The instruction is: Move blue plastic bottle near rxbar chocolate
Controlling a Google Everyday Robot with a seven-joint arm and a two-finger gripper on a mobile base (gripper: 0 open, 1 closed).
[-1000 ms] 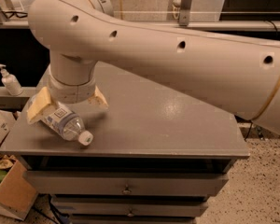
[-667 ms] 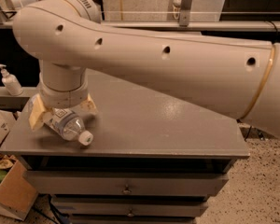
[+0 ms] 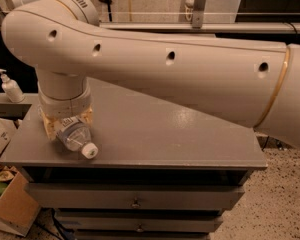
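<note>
The claw is parked low at the front-left corner of the grey worktop, closing around the clear plastic water bottle with the white cap. The bottle is tilted, its cap pointed toward the front edge. A small white pump dispenser is spotted off to the left.

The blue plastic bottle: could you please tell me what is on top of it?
The gripper sits directly over the blue plastic bottle, lying on the cabinet top. Only its cap end shows; the rest is covered.
</note>
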